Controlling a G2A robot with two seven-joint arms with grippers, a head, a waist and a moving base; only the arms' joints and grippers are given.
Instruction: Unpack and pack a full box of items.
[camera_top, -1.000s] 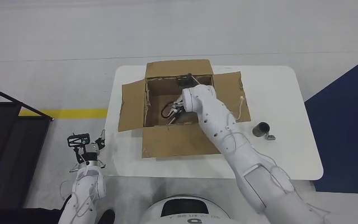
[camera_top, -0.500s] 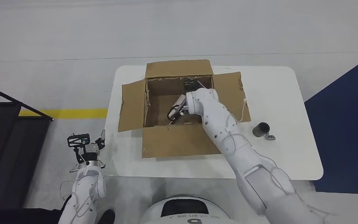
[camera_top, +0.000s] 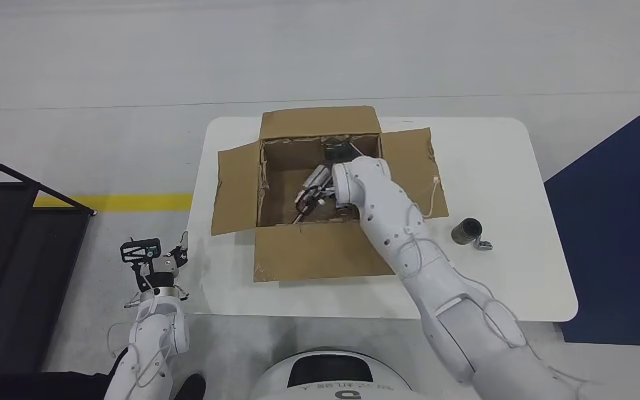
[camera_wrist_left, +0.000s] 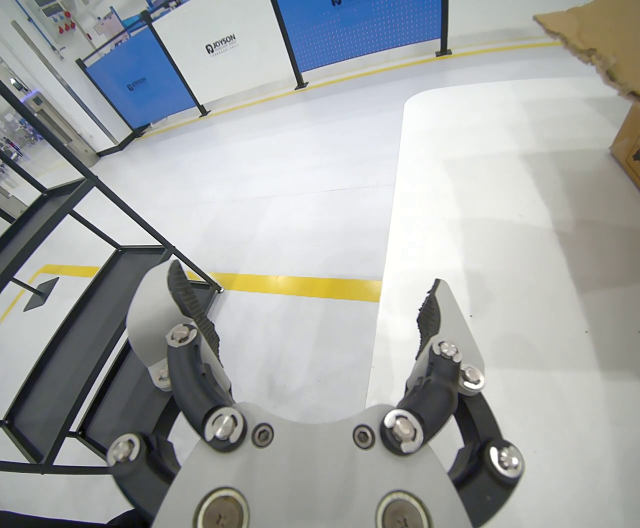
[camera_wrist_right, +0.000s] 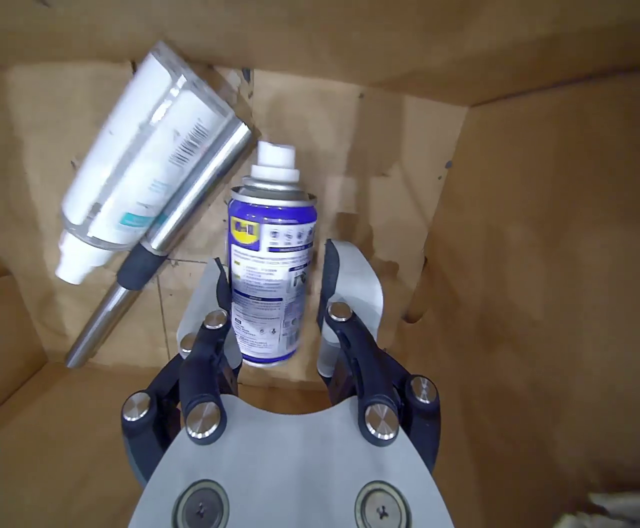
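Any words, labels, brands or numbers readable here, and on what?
Spray can: yellow logo patch and fine label print, too blurred to read.
White tube: barcode and a teal line of print, blurred, unreadable.
White panel and blue panel: a logo with a brand word each, legible; a brand name, so not quoted.
Cardboard box: dark printed mark on its side, cut off.
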